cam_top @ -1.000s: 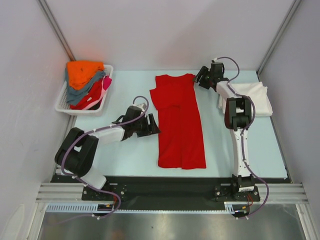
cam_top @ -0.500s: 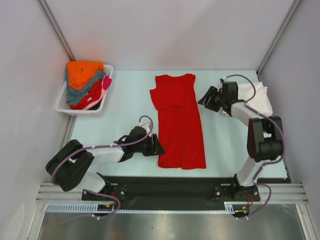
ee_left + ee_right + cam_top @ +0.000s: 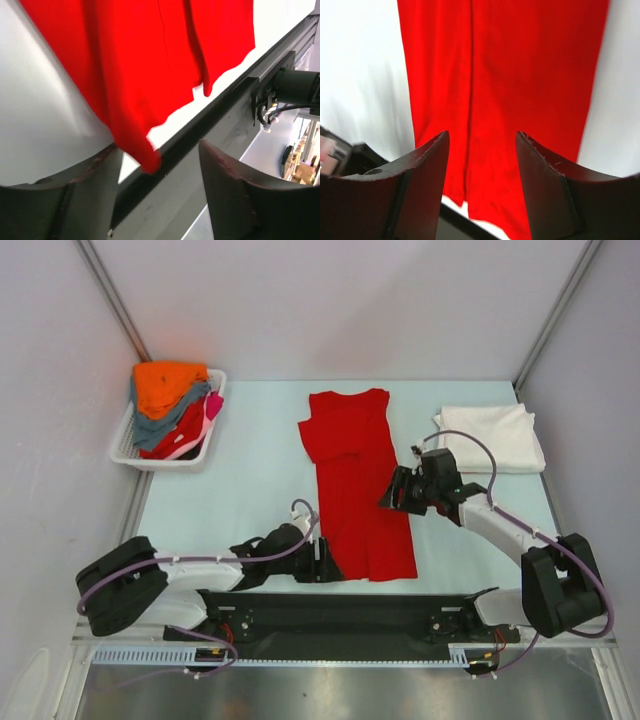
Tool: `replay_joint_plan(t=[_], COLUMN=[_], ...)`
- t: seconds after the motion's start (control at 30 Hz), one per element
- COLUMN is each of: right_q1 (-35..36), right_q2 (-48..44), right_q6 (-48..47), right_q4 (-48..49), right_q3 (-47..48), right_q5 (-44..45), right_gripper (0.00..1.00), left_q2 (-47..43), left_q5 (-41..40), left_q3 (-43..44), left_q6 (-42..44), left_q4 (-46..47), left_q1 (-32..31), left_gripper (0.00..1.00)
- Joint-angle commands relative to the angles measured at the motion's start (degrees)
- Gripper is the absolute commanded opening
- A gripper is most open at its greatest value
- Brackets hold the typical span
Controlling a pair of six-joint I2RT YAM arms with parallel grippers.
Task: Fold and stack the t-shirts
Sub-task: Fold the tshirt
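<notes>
Left gripper [image 3: 322, 562] and right gripper [image 3: 392, 494], both parted and empty: pinch red t-shirt [image 3: 355, 480] near hem corners evenly, then fold away.

red t-shirt [image 3: 358, 485] flat, sides folded, mid-table | cream t-shirt [image 3: 495, 437] folded, far right

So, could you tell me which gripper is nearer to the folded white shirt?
Right. The right gripper hovers over the red shirt's right edge, near the folded white shirt; the left gripper sits at the red shirt's near-left corner, much farther away.

White-and-black arms [image 3: 505, 530] trailing looped purple cables [image 3: 200, 560].
</notes>
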Motion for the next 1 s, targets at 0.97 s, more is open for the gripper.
replay_joint_plan(t=[0.97], right_q1=[25.6], right_q2=[1.5], right_q6=[18.7], right_q4=[2.9], right_q3=[-12.3], right_q5=[-1.0], right_gripper=[0.44], left_q2=[7.1], left_q5=[8.2], left_q3=[-0.3], left_q6=[1.9], left_q4=[4.9], left_q1=[16.4], left_gripper=[0.47])
